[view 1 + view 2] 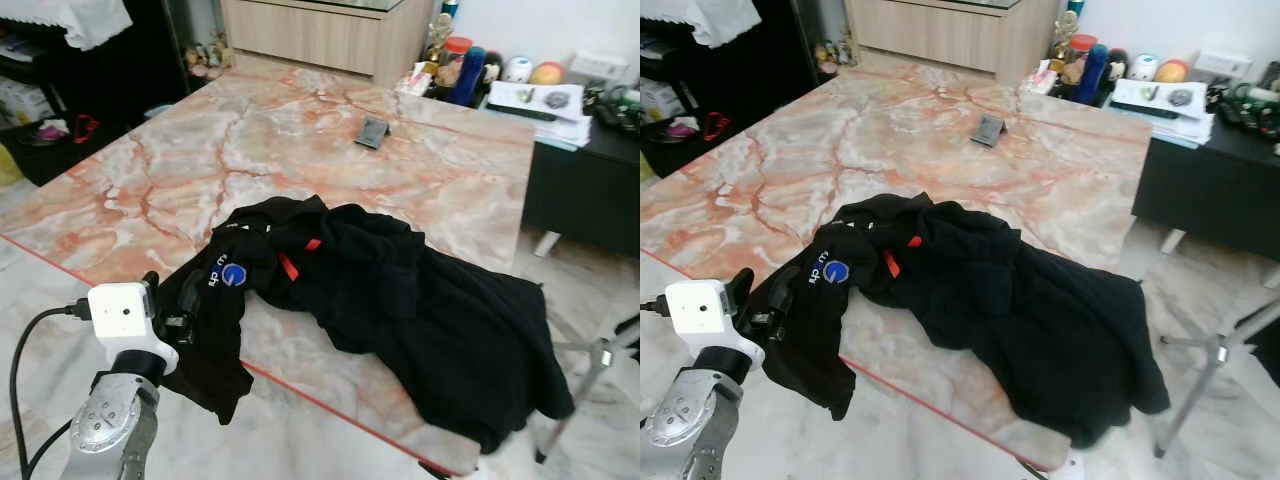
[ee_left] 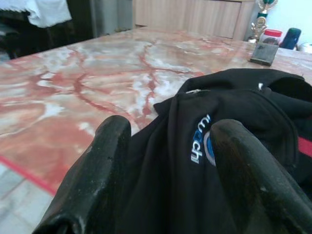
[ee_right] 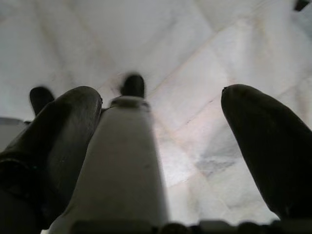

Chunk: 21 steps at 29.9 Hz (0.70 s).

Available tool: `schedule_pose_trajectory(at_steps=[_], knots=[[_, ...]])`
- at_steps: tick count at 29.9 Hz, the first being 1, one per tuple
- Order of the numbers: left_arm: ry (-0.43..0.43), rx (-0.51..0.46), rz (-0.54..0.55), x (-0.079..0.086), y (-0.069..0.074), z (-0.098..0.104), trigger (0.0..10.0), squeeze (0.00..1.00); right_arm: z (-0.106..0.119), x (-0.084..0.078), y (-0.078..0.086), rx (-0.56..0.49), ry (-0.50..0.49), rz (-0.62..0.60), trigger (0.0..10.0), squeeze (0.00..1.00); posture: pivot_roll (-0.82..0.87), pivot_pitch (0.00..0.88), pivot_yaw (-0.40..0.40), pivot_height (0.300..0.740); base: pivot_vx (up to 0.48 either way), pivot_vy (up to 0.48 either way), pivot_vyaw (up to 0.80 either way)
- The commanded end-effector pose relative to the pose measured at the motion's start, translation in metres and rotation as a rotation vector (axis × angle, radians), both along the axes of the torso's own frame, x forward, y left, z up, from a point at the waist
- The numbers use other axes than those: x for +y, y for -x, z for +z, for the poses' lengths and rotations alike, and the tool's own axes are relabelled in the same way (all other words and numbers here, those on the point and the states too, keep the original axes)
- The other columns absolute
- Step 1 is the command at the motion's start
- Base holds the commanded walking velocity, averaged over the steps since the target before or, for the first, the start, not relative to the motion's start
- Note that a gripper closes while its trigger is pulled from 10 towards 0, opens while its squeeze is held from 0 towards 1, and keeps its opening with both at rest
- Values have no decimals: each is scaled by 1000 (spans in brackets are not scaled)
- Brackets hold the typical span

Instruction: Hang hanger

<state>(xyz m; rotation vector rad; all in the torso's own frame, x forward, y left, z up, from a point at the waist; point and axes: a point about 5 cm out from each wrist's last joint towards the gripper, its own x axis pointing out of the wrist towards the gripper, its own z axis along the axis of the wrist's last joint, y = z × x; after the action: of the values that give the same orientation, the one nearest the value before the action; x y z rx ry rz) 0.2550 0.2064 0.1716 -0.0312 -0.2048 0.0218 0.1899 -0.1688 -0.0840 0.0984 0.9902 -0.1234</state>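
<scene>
Item: black garment point(image 1: 400, 300), lying crumpled on the near corner of the marble counter point(image 1: 200, 160). No hanger can be made out; if one sits inside the collar, the cloth hides it.

Risks from here:
- The garment hangs over the near counter edge on two sides. A pull on the sleeve alone would likely drag the whole heap off onto the floor — the weight is already partly over the edge.
- The left gripper point(image 2: 165, 195) stands with its jaws spread wide, one finger on each side of the sleeve fold that carries the blue logo point(image 1: 233, 273). Nothing is clamped. Closing here would likely catch loose cloth only, and thin folds may slip out when lifted.
- A small dark object point(image 1: 372, 132) lies further back on the counter, well apart from the garment; little chance of trouble there.

Appearance: soft, black, bunched in deep folds; a red tab point(image 1: 288, 266) shows near the collar, and a blue round logo with white lettering sits on the sleeve. The sleeve end droops below the counter edge beside the left arm.

Right gripper point(image 3: 161, 146): jaws wide apart, holding nothing, pointing down at pale floor tiles point(image 3: 185, 48), on the move.
</scene>
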Motion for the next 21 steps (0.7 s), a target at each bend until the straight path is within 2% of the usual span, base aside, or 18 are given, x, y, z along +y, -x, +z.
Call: schedule_pose_trajectory(at_steps=[1, 16, 21], knots=[[9, -6, 0, -1, 1, 1, 10000, 0, -3, -4, 7, 25, 5, -4, 10000, 0, 153, 163, -12, 740, -251, 0, 0], [13, -1, 10, 1, 2, -1, 10000, 0, -3, -4, 7, 25, 6, -2, 10000, 0, 154, 163, -16, 740, -248, 0, 0], [36, 22, 43, 7, 2, -8, 10000, 0, -3, -4, 7, 25, 6, 0, 10000, 0, 155, 163, -16, 740, -149, 0, 0]])
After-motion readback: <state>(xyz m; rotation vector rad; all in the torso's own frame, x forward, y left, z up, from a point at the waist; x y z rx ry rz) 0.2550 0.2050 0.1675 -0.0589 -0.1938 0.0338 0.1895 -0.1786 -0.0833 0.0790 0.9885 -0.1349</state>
